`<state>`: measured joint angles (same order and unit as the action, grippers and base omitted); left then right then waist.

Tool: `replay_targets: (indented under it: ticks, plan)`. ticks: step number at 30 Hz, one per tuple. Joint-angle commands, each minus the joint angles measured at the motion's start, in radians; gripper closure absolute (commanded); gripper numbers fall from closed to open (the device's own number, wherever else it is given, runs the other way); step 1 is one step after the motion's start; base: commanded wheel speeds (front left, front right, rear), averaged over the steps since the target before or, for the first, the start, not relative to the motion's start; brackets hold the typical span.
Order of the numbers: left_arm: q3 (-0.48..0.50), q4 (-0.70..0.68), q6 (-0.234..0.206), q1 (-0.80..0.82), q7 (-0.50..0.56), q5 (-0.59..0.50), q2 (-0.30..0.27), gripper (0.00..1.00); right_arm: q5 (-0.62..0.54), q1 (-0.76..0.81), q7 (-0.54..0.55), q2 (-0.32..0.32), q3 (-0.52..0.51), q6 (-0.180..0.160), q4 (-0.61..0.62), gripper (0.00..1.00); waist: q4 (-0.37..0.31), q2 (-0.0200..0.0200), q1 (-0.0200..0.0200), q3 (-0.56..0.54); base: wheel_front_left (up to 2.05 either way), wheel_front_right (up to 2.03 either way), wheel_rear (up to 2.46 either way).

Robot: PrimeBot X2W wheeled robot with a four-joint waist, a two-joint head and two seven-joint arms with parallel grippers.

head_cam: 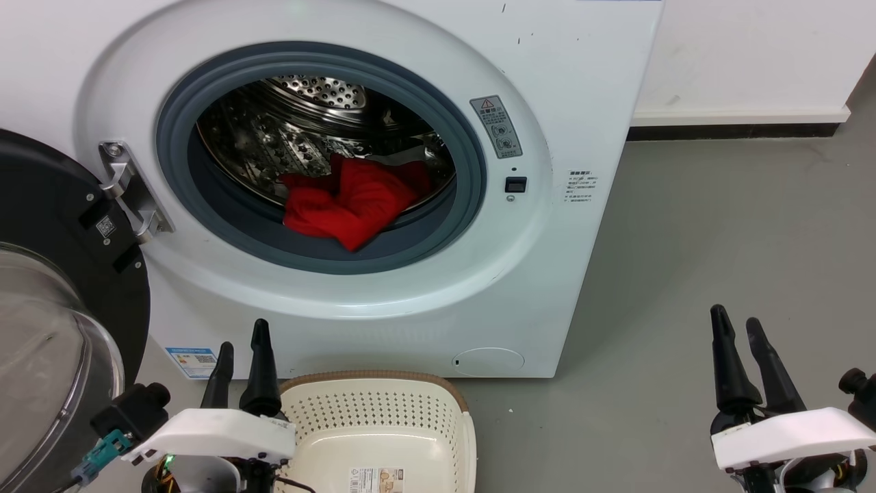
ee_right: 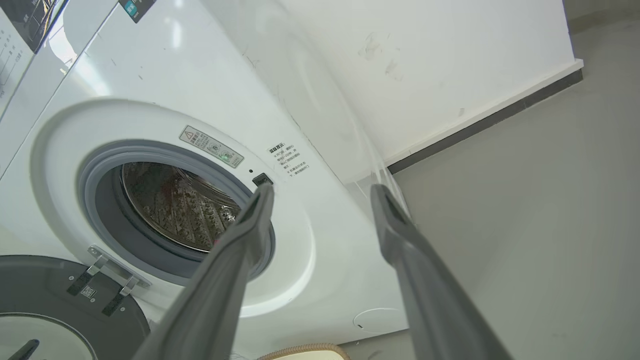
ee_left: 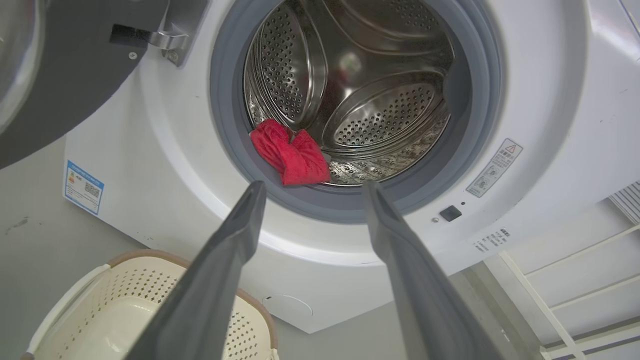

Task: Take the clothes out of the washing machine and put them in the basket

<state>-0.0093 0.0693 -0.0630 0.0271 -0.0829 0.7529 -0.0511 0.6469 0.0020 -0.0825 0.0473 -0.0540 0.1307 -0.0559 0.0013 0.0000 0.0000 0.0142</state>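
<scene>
The white washing machine stands with its door swung open to the left. Red clothes lie at the front of the steel drum, draped partly over the grey rubber ring; in the left wrist view the clothes sit just beyond the fingertips. The cream basket stands on the floor below the opening, with only a paper label on its floor. My left gripper is open, low beside the basket's left rim. My right gripper is open over the floor to the right of the machine.
The open glass door takes up the space at the left. Grey floor spreads to the right of the machine up to a white wall with a dark skirting. A white rack shows at the lower right of the left wrist view.
</scene>
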Motion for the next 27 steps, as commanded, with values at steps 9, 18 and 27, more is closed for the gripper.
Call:
replay_targets:
  ticks: [9, 18, 27]
  plan:
    - [-0.043, -0.044, -0.026, -0.005, -0.034, -0.130, -0.022, 0.00, -0.147, 0.015, -0.035, 0.005, 0.012, 0.000, 0.047, 0.00, 0.001, 0.0000, 0.0000, 0.000, 0.00, 0.00, 0.00]
    - [-0.062, -0.072, -0.024, -0.020, -0.059, -0.223, -0.031, 0.00, -0.260, 0.029, -0.060, 0.005, 0.017, 0.000, 0.068, 0.00, 0.002, 0.0000, 0.0000, 0.002, 0.00, 0.00, 0.00]
    - [-0.061, -0.083, -0.018, -0.040, -0.083, -0.312, -0.028, 0.00, -0.361, 0.045, -0.083, 0.005, 0.021, 0.000, 0.091, 0.00, 0.003, 0.0000, 0.0000, 0.004, 0.00, 0.00, 0.00]
